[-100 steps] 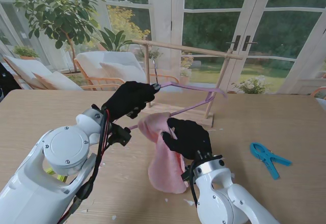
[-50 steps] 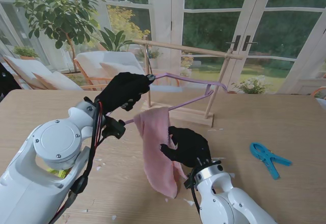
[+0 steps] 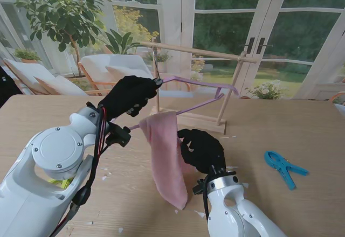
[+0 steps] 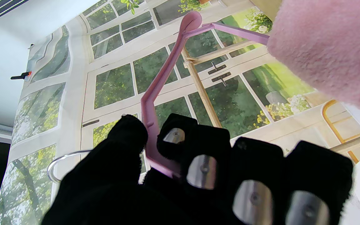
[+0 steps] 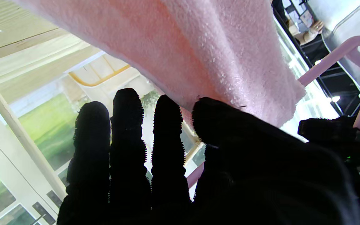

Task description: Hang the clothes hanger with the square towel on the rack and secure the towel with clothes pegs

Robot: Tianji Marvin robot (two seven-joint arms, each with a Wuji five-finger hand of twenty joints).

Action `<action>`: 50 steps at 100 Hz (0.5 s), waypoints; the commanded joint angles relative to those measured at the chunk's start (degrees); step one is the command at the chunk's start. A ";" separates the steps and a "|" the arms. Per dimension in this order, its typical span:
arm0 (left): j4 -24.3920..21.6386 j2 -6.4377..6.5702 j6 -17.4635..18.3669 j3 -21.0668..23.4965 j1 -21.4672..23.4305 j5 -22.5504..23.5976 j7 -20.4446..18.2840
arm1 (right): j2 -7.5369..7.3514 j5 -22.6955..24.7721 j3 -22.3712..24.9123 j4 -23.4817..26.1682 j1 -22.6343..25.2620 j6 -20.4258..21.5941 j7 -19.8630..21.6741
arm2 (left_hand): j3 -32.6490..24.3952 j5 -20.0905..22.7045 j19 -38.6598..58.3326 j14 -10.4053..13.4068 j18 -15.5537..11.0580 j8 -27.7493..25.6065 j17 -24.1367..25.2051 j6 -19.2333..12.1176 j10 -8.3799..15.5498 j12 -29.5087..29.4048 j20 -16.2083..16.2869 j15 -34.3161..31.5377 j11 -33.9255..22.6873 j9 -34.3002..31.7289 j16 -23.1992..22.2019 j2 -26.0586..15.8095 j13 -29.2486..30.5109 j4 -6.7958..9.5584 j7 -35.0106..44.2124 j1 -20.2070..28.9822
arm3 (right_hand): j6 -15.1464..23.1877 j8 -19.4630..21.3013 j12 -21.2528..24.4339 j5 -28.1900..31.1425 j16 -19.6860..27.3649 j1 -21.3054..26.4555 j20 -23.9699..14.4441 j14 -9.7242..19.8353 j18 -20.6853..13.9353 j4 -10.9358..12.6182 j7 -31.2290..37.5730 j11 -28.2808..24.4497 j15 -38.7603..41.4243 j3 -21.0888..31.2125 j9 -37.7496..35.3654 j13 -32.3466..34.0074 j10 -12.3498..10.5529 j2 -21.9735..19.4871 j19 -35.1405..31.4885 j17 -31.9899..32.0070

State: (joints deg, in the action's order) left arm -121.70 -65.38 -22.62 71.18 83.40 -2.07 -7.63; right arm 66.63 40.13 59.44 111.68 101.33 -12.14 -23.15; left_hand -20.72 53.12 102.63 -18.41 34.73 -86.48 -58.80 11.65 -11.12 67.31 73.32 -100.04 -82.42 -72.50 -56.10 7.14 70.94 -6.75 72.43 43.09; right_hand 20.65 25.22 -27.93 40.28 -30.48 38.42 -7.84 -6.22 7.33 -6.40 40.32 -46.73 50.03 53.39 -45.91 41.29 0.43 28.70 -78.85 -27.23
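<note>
From the stand view, our left hand (image 3: 131, 94) is closed around the neck of the purple hanger (image 3: 200, 90), holding it in the air just in front of the wooden rack (image 3: 197, 51). The metal hook rises at about 12 o'clock from our knuckles, close to the rack's left post, and is not over the rail yet. The pink towel (image 3: 166, 156) is draped over the hanger's lower bar and hangs in a long fold toward the desk (image 3: 302, 129). Our right hand (image 3: 200, 150) sits at 3 o'clock of the towel, fingers loosely spread and touching the cloth; we judge it steadies the towel without gripping it. A blue peg (image 3: 284, 166) lies on the desk well apart, at 3 o'clock of that hand.

In the left wrist view, our fingers (image 4: 205, 162) wrap the hanger (image 4: 158, 90) where its shoulder bends, thumb on the other side, with the wire hook curling out beside the thumb. The towel (image 4: 323, 50) fills one corner.

In the right wrist view, our four fingers (image 5: 127, 125) stand straight and apart beside the towel (image 5: 198, 50), the thumb resting on its edge, holding nothing.

To do this step well, we should lift the hook clear over the rail, keep the hanger level so the towel does not slide, then lower it gently. No brand, label or readable writing shows in any view.
</note>
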 commanded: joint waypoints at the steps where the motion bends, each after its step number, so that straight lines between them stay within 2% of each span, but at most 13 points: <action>1: -0.39 -0.06 0.19 -0.02 0.15 0.18 -0.96 | 0.88 -0.22 -0.12 0.15 -0.04 0.29 1.39 | -3.52 4.10 17.35 -0.07 1.06 -2.44 -0.84 2.69 1.98 0.82 3.47 -6.23 -0.88 -1.65 -1.54 -0.97 1.39 1.72 2.38 1.23 | -1.78 -1.93 -1.16 -3.68 -1.23 -4.67 -33.00 0.62 -1.31 -3.81 6.61 -3.70 2.06 -1.25 1.09 0.86 -1.67 1.00 -2.35 -0.55; 8: -0.31 -0.07 0.16 -0.18 0.10 0.24 -0.96 | 1.08 -0.54 -0.28 -0.01 -0.31 0.21 0.80 | -3.58 4.14 17.35 -0.10 1.02 -2.42 -0.84 2.69 2.01 0.81 3.46 -6.24 -0.86 -1.71 -1.54 -0.91 1.38 1.72 2.35 1.15 | -5.16 3.38 -2.73 -2.62 -2.21 -6.60 -33.31 1.01 -1.86 -3.97 11.94 -6.59 4.29 -0.97 1.31 1.19 -2.04 1.74 -3.64 -1.21; 16: -0.20 -0.05 0.19 -0.43 0.00 0.50 -0.99 | 1.34 -0.81 -0.47 -0.26 -0.61 0.11 -0.15 | -3.68 4.30 17.35 -0.06 1.00 -2.38 -0.85 2.69 2.06 0.80 3.45 -6.24 -0.85 -1.77 -1.54 -0.87 1.39 1.72 2.32 1.06 | -4.27 9.76 -4.10 1.71 -2.88 -8.07 -33.34 0.66 -1.83 -3.86 14.96 -8.44 6.25 -1.10 0.63 1.66 -1.96 0.99 -4.93 -1.64; 23: -0.02 -0.01 0.23 -0.65 -0.11 0.81 -1.10 | 1.50 -1.37 -0.46 -0.18 -0.61 0.41 -0.56 | -3.71 4.31 17.35 0.00 0.98 -2.38 -0.85 2.67 2.08 0.79 3.44 -6.25 -0.85 -1.81 -1.54 -0.88 1.39 1.72 2.30 0.99 | -4.02 10.70 -4.29 3.51 -2.92 -8.42 -33.36 0.40 -1.70 -3.79 15.91 -8.60 6.42 -1.21 0.52 1.55 -1.56 0.35 -5.13 -1.48; 39: 0.64 -0.05 0.59 -1.32 -0.20 1.71 -0.81 | 1.78 -1.50 -0.36 0.71 -0.14 1.28 -2.07 | -3.86 4.36 17.35 0.04 0.90 -2.39 -0.87 2.54 2.10 0.79 3.43 -6.26 -0.82 -1.87 -1.53 -0.88 1.39 1.72 2.30 0.86 | -6.13 12.00 -4.01 6.32 -2.62 -7.85 -33.33 -0.40 -0.95 -1.72 16.98 -7.80 6.16 0.91 -0.69 1.47 -0.77 1.20 -5.30 -1.03; 50: 1.29 -0.16 0.74 -2.01 -0.12 2.27 -0.31 | 2.03 -1.29 -0.44 1.76 0.14 1.57 -3.43 | -3.96 4.37 17.35 0.02 0.83 -2.40 -0.88 2.50 2.10 0.80 3.41 -6.27 -0.82 -1.87 -1.53 -0.89 1.39 1.71 2.30 0.86 | -7.24 15.83 -2.26 5.42 -2.02 -7.77 -32.99 -1.38 0.62 0.31 17.28 -6.25 6.74 4.86 -6.03 7.08 0.64 2.32 -6.39 -4.71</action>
State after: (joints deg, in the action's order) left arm -120.76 -65.23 -21.90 69.57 83.15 0.10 -7.48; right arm 67.88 38.63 59.20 111.84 100.93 -10.91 -26.52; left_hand -20.79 53.13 102.63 -18.40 34.72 -86.48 -58.80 11.65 -11.12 67.31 73.32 -100.04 -82.42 -72.50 -56.10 7.19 70.94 -6.75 72.42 43.08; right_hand 12.67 37.21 -31.06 43.20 -32.73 30.54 -7.84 -6.42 7.42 -8.17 53.01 -53.69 55.38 55.60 -49.26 44.88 0.38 30.29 -82.57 -29.93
